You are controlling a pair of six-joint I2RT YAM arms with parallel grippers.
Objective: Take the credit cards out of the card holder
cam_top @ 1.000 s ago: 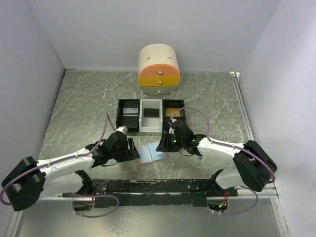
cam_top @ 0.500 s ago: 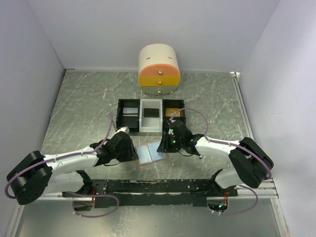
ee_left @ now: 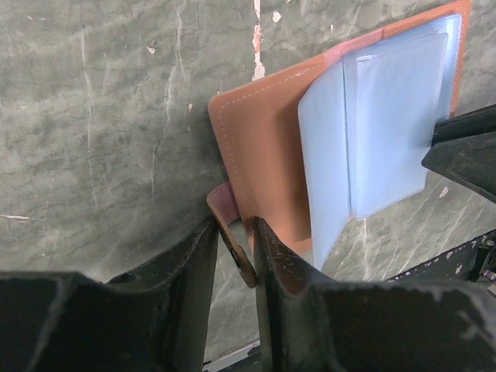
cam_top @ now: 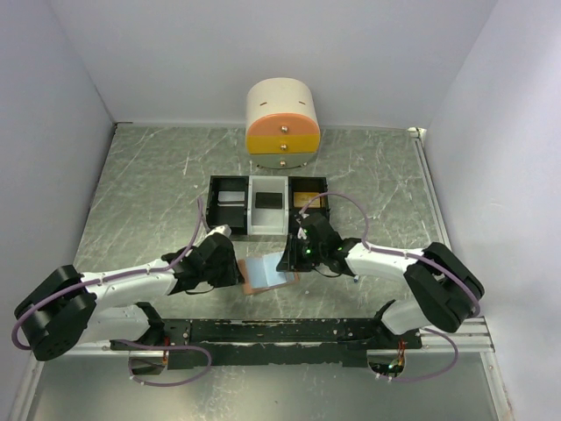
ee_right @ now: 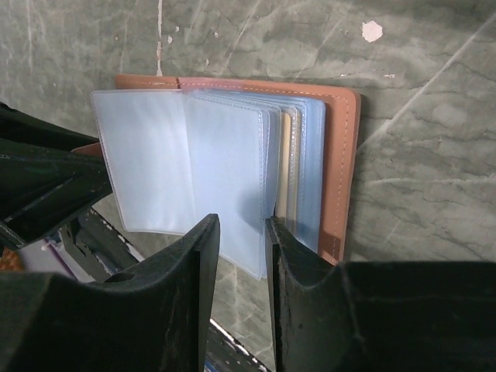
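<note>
The card holder [cam_top: 267, 274], tan leather with pale blue sleeves, lies open on the table between my two grippers. My left gripper [ee_left: 234, 232] straddles its snap tab [ee_left: 232, 240], which slants across the narrow gap with table showing beside it. The cover [ee_left: 263, 147] spreads out just beyond. My right gripper [ee_right: 241, 225] stands narrowly open, with the near edge of a clear sleeve [ee_right: 232, 178] between its fingers. A beige edge [ee_right: 284, 167] shows among the sleeves; I cannot tell if it is a card. A black card [cam_top: 267, 200] and an orange-gold card [cam_top: 307, 200] lie in the trays.
A row of compartment trays [cam_top: 210, 206] sits just behind the holder, black, white and black; the left one holds a pale card. A cream and orange drawer chest [cam_top: 282, 123] stands at the back. The arms' base rail [cam_top: 280, 331] runs along the near edge.
My left gripper has lowered at the holder's left edge and its jaws have narrowed round the tab. The right jaws have narrowed a little over the sleeves.
</note>
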